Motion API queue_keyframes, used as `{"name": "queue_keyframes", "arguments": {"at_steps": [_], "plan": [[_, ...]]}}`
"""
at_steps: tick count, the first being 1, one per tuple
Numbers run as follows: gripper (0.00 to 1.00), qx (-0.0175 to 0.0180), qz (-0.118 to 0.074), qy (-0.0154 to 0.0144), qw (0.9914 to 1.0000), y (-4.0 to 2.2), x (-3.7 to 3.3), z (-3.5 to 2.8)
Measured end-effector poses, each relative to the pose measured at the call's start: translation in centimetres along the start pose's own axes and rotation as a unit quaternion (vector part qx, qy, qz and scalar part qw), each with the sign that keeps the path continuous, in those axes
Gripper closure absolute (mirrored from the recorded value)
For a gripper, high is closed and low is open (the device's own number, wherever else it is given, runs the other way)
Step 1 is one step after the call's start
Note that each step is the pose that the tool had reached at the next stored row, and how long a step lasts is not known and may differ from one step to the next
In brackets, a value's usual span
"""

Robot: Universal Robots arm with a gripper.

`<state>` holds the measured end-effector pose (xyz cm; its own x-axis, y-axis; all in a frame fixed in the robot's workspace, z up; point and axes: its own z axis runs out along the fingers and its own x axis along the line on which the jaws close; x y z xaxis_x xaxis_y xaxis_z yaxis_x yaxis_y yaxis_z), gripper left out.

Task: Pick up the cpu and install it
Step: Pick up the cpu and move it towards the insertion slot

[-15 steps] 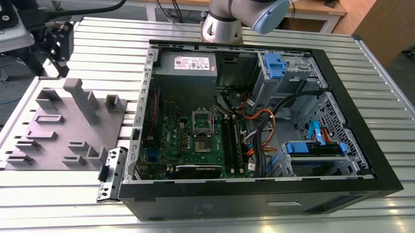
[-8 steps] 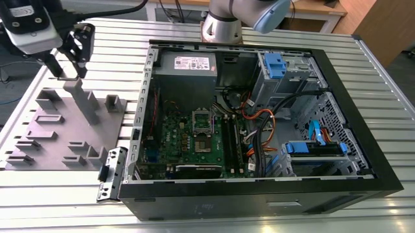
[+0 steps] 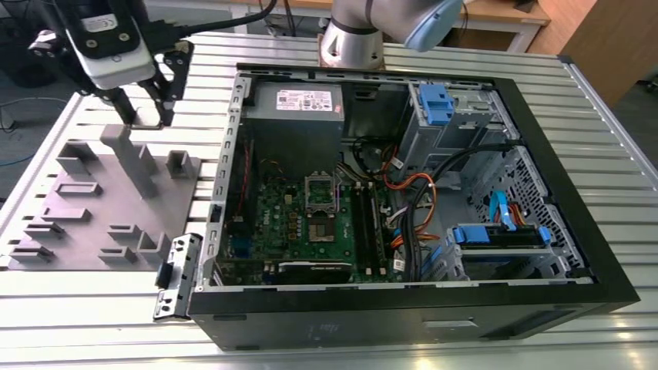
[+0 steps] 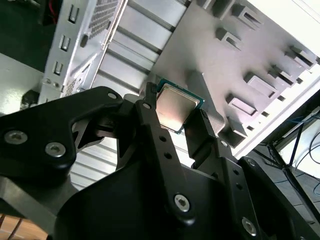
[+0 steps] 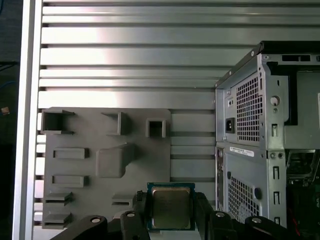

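Note:
The cpu [image 5: 171, 206] is a small square chip with a silvery metal top and a thin green edge. My gripper [image 5: 171, 200] is shut on it, one black finger on each of two opposite sides. In the second wrist view the cpu [image 4: 175, 107] sits at the tips of the gripper [image 4: 176, 109], lifted off the grey fixture plate [image 4: 210, 45]. In the exterior view the gripper [image 3: 147, 122] hangs above the far end of the grey fixture plate [image 3: 92, 208], at the view's left of the open computer case [image 3: 411, 308]. The motherboard socket [image 3: 322, 193] lies inside the case.
The fixture plate carries several raised grey blocks and slots, one a tall post [image 3: 134, 158]. The case wall [image 5: 250, 145] stands close beside the plate. Inside the case are cables [image 3: 411, 193], blue drive brackets [image 3: 435, 104] and a power supply [image 3: 298, 104]. A ribbed aluminium table [image 3: 103, 308] lies under everything.

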<state>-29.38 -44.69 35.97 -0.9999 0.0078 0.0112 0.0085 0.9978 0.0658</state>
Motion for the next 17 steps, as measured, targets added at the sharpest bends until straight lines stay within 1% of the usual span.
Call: {"name": "queue_keyframes", "arguments": {"at_steps": [17], "plan": [[0.53,0.0000,0.000,0.0004,1.00000,-0.23,-7.76,-0.10]]}}
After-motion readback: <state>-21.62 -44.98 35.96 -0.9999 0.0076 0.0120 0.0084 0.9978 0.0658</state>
